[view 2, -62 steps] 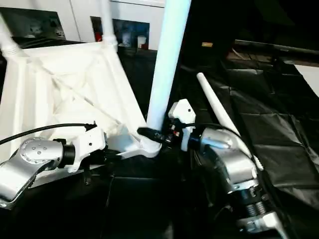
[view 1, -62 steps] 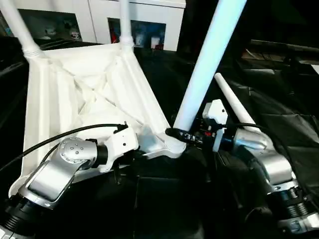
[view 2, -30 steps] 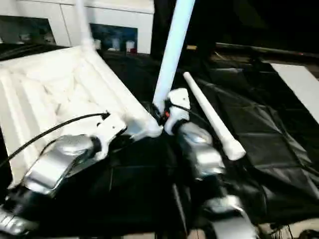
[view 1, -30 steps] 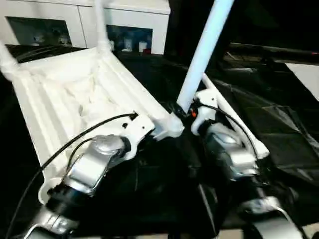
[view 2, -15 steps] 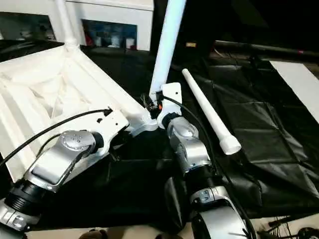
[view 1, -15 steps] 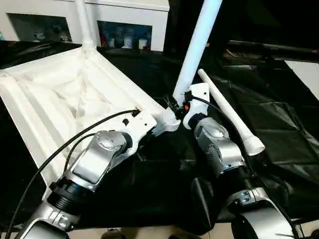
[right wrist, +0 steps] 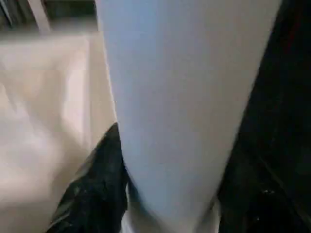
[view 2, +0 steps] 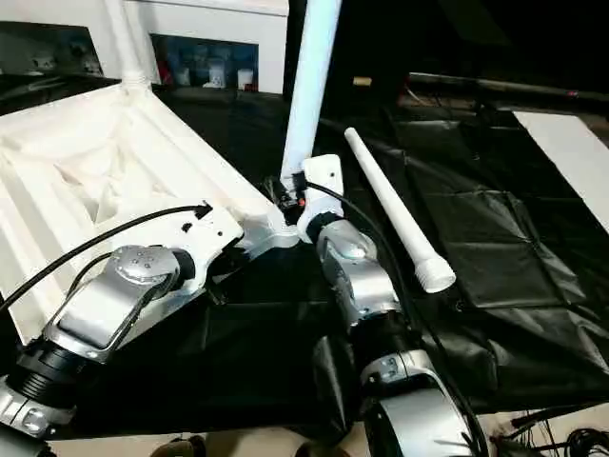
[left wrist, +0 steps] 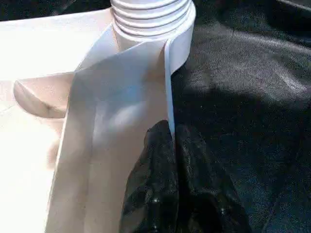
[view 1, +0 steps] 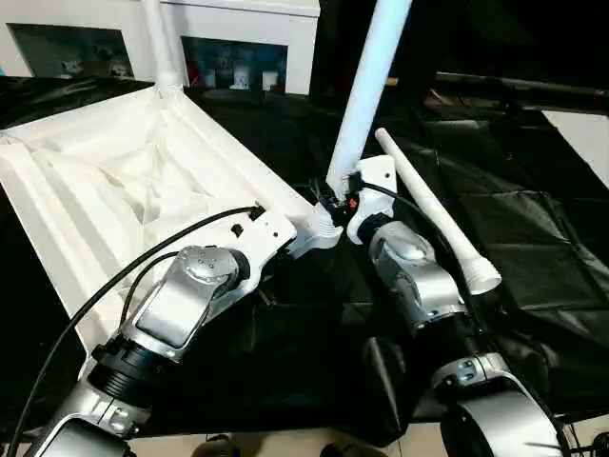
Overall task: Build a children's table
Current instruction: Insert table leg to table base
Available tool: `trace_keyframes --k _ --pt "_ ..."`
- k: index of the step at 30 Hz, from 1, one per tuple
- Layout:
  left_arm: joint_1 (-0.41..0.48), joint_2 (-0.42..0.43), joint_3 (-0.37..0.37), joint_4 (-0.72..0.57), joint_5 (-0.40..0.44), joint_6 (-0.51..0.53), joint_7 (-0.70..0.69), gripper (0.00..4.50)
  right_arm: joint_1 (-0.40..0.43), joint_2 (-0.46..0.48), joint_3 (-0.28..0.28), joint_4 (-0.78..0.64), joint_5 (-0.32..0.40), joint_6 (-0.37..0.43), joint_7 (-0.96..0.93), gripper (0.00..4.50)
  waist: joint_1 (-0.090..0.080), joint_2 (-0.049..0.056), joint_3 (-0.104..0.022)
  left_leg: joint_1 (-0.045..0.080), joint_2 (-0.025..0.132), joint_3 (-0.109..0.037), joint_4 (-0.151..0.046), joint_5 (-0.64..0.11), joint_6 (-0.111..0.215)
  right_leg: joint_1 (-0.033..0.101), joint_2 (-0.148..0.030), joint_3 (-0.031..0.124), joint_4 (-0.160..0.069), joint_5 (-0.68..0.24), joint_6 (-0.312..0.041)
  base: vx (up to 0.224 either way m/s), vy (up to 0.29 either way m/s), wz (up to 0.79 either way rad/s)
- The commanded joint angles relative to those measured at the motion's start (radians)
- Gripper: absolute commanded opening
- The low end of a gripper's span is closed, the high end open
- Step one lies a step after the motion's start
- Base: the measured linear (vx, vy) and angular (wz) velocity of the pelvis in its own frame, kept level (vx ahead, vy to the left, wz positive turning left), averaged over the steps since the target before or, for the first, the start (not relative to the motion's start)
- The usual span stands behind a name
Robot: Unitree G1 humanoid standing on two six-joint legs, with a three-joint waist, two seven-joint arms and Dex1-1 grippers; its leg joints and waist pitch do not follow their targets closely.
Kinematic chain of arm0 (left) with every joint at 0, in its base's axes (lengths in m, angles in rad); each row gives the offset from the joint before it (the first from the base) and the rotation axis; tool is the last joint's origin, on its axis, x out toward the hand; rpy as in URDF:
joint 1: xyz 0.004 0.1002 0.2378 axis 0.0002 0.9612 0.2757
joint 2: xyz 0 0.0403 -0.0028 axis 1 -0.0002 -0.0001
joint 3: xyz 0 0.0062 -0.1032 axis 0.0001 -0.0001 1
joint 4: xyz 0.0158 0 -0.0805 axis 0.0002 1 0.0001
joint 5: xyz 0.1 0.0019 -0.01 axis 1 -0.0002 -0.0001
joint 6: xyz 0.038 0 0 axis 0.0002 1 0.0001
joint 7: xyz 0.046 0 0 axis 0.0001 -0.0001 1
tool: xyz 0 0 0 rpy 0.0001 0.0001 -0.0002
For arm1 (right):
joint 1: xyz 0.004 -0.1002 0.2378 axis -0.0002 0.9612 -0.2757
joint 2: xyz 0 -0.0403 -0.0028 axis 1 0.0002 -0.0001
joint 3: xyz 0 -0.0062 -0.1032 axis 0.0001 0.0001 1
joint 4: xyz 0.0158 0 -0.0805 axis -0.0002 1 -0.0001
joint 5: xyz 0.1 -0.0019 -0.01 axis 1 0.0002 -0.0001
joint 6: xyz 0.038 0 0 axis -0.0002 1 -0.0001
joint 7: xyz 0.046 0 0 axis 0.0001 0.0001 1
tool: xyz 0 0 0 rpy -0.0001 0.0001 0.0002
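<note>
A big worktop with a black sheet over it

The black sheet is shiny and full of wrinkles and covers the whole worktop. The white tabletop lies on it upside down, ribs facing up, with white legs standing up from its corners. One loose white leg lies flat on the sheet just beside the tabletop, its wide end pointing toward the near edge.
</note>
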Motion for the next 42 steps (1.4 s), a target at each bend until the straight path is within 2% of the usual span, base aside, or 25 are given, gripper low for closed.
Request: trace_keyframes --k 1,3,4,5,6,7,8,9,10,12,13,15,18,19,21,22,24,26,28,32,33,36,42 --pt "0.012 0.020 -0.016 0.062 0.024 0.017 -0.001 0.00 0.028 -0.024 0.011 0.043 -0.010 0.038 0.020 2.73 -0.002 0.022 -0.028 0.014 0.066 -0.010 -0.077 -0.313 -0.013 -0.006 -0.083 0.059 -0.093 -0.310 -0.144 0.000 0.000 0.00" --pt "0.010 0.020 -0.017 0.062 0.023 0.005 -0.007 0.00 0.028 -0.029 0.021 0.031 -0.018 0.027 0.030 2.81 0.000 0.024 -0.028 0.007 0.067 -0.003 -0.076 -0.271 -0.012 -0.004 -0.085 0.059 -0.092 -0.290 -0.144 0.000 0.000 0.00" --pt "0.010 0.019 -0.015 0.062 0.022 0.004 -0.006 0.00 0.028 -0.028 0.022 0.022 -0.014 0.027 0.041 2.94 0.001 0.023 -0.035 0.003 0.067 0.001 -0.070 -0.204 0.000 0.002 -0.083 0.058 -0.083 -0.220 -0.150 0.000 0.000 0.00" --pt "0.010 0.018 -0.015 0.062 0.021 0.004 -0.006 0.00 0.028 -0.028 0.023 0.018 -0.013 0.027 0.046 3.07 0.002 0.024 -0.037 0.004 0.068 0.004 -0.068 -0.177 0.009 0.002 -0.082 0.057 -0.081 -0.187 -0.156 0.000 0.000 0.00" --pt "0.009 0.018 -0.014 0.061 0.020 0.004 -0.007 0.00 0.027 -0.029 0.025 0.009 -0.012 0.026 0.050 3.17 0.003 0.025 -0.035 0.004 0.067 0.008 -0.068 -0.180 0.016 -0.003 -0.080 0.057 -0.083 -0.188 -0.161 0.000 0.000 0.00" --pt "0.008 0.019 -0.014 0.058 0.018 0.002 -0.012 0.00 0.027 -0.027 0.021 -0.011 -0.003 0.029 0.064 3.20 0.003 0.030 -0.031 -0.001 0.067 0.014 -0.070 -0.234 0.005 -0.005 -0.082 0.055 -0.088 -0.263 -0.161 0.000 0.000 0.00" --pt "0.007 0.020 -0.014 0.057 0.017 0.001 -0.014 0.00 0.027 -0.028 0.021 -0.018 -0.003 0.027 0.068 3.20 0.005 0.030 -0.034 0.000 0.068 0.016 -0.070 -0.229 0.000 -0.005 -0.081 0.055 -0.088 -0.263 -0.157 0.000 0.000 0.00" --pt "0.007 0.021 -0.013 0.055 0.016 -0.001 -0.017 0.00 0.028 -0.030 0.023 -0.029 -0.008 0.024 0.076 3.33 0.005 0.028 -0.039 -0.003 0.068 0.020 -0.066 -0.187 -0.001 -0.001 -0.078 0.054 -0.082 -0.206 -0.154 0.000 0.000 0.00" --pt "0.007 0.021 -0.012 0.054 0.016 -0.001 -0.018 0.00 0.029 -0.031 0.023 -0.033 -0.008 0.024 0.080 3.48 0.005 0.029 -0.044 -0.008 0.067 0.021 -0.062 -0.117 0.002 0.004 -0.073 0.051 -0.070 -0.098 -0.161 0.000 0.000 0.00" --pt "0.007 0.026 -0.012 0.052 0.015 -0.011 -0.025 0.00 0.037 -0.033 0.020 -0.067 0.006 0.028 0.105 3.48 0.004 0.029 -0.049 -0.011 0.063 0.022 -0.055 -0.053 0.012 0.011 -0.068 0.048 -0.057 0.026 -0.174 0.000 0.000 0.00" --pt "0.009 0.033 -0.014 0.045 0.010 -0.022 -0.040 0.00 0.046 -0.045 0.022 -0.101 0.016 0.031 0.132 3.60 0.003 0.031 -0.057 -0.013 0.057 0.026 -0.046 0.025 0.035 0.015 -0.058 0.045 -0.041 0.216 -0.192 0.000 0.000 0.00" --pt "0.012 0.040 -0.016 0.037 0.004 -0.029 -0.055 0.00 0.056 -0.062 0.027 -0.130 0.022 0.039 0.160 3.78 0.000 0.027 -0.053 -0.017 0.054 0.028 -0.044 0.033 0.054 0.017 -0.056 0.043 -0.036 0.294 -0.203 0.000 0.000 0.00" --pt "0.015 0.054 -0.024 0.028 0.001 -0.048 -0.081 0.00 0.067 -0.093 0.043 -0.157 0.019 0.041 0.205 3.86 -0.003 0.024 -0.050 -0.016 0.056 0.029 -0.045 -0.024 0.063 0.019 -0.061 0.043 -0.043 0.226 -0.206 0.000 0.000 0.00" --pt "0.016 0.059 -0.023 0.027 0.001 -0.062 -0.091 0.00 0.074 -0.111 0.047 -0.167 0.010 0.032 0.219 3.86 -0.003 0.023 -0.048 -0.015 0.058 0.028 -0.046 -0.043 0.061 0.019 -0.064 0.044 -0.047 0.157 -0.207 0.000 0.000 0.00" --pt "0.017 0.065 -0.021 0.025 -0.003 -0.079 -0.105 0.00 0.085 -0.133 0.042 -0.189 0.020 0.030 0.248 3.86 -0.003 0.023 -0.048 -0.014 0.059 0.029 -0.045 -0.055 0.060 0.018 -0.065 0.045 -0.049 0.112 -0.209 0.000 0.000 0.00" --pt "0.021 0.075 -0.022 0.020 -0.013 -0.106 -0.132 0.00 0.097 -0.155 0.036 -0.218 0.032 0.029 0.283 3.86 -0.002 0.020 -0.049 -0.014 0.060 0.029 -0.044 -0.051 0.064 0.018 -0.064 0.046 -0.049 0.103 -0.207 0.000 0.000 0.00" --pt "0.027 0.091 -0.030 0.014 -0.019 -0.135 -0.163 0.00 0.111 -0.180 0.032 -0.257 0.055 0.036 0.339 3.86 0.000 0.021 -0.051 -0.013 0.060 0.030 -0.042 -0.035 0.069 0.020 -0.064 0.047 -0.046 0.120 -0.205 0.000 0.000 0.00" --pt "0.030 0.107 -0.041 0.017 -0.015 -0.164 -0.189 0.00 0.126 -0.210 0.029 -0.281 0.075 0.044 0.400 3.86 0.000 0.023 -0.055 -0.013 0.058 0.030 -0.037 -0.003 0.087 0.021 -0.061 0.045 -0.039 0.179 -0.217 0.000 0.000 0.00" --pt "0.035 0.119 -0.044 0.019 -0.019 -0.185 -0.210 0.00 0.138 -0.248 0.041 -0.286 0.068 0.034 0.449 3.86 0.001 0.023 -0.055 -0.013 0.058 0.031 -0.035 -0.003 0.098 0.021 -0.060 0.045 -0.038 0.192 -0.227 0.000 0.000 0.00" --pt "0.052 0.143 -0.051 -0.006 -0.034 -0.222 -0.262 0.00 0.153 -0.286 0.053 -0.305 0.079 0.043 0.509 3.86 0.006 0.021 -0.055 -0.013 0.059 0.032 -0.033 -0.025 0.099 0.022 -0.063 0.045 -0.040 0.142 -0.240 0.000 0.000 0.00" --pt "0.060 0.152 -0.054 -0.018 -0.038 -0.233 -0.279 0.00 0.161 -0.300 0.061 -0.317 0.082 0.047 0.540 3.86 0.007 0.025 -0.057 -0.010 0.060 0.031 -0.032 -0.033 0.096 0.020 -0.064 0.045 -0.040 0.123 -0.244 0.000 0.000 0.00" --pt "0.080 0.169 -0.058 -0.040 -0.054 -0.264 -0.321 0.00 0.179 -0.330 0.083 -0.338 0.080 0.047 0.601 3.86 0.010 0.023 -0.059 -0.010 0.061 0.031 -0.030 -0.029 0.103 0.019 -0.062 0.045 -0.037 0.123 -0.247 0.000 0.000 0.00" --pt "0.113 0.199 -0.074 -0.081 -0.083 -0.341 -0.415 0.00 0.192 -0.366 0.120 -0.325 0.037 -0.019 0.665 3.86 0.018 0.023 -0.059 -0.008 0.063 0.032 -0.028 -0.046 0.095 0.015 -0.063 0.045 -0.036 0.081 -0.250 0.000 0.000 0.00"
